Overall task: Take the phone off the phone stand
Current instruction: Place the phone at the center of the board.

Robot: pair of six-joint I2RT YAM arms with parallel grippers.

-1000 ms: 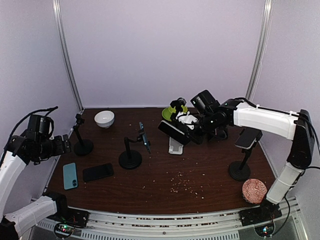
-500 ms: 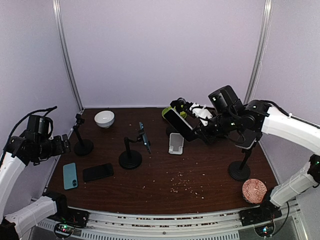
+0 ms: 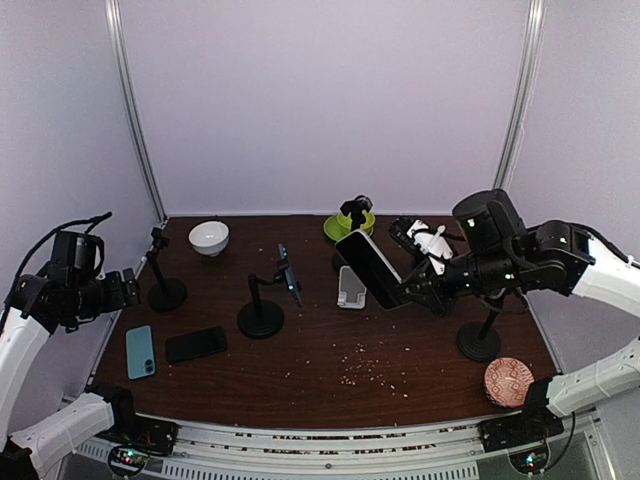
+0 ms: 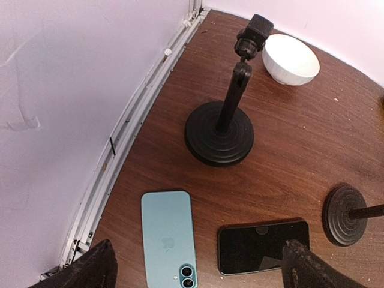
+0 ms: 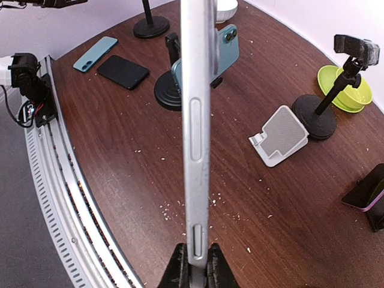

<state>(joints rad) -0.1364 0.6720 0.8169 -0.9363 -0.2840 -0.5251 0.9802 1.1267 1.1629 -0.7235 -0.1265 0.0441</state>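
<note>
Phone [image 3: 372,268] in right jaws; clear of white stand [image 3: 351,288]

The dark counter [image 3: 330,390] carries a teal phone [image 3: 140,351] and a black phone [image 3: 196,344] flat at the left, a white bowl [image 3: 209,237], a white phone stand [image 3: 351,288], round-based black stands [image 3: 260,320] and crumbs [image 3: 370,370].

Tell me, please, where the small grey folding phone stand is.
The grey folding stand sits centre-table in the top view, just right of the black stand clamping a teal phone.
</note>
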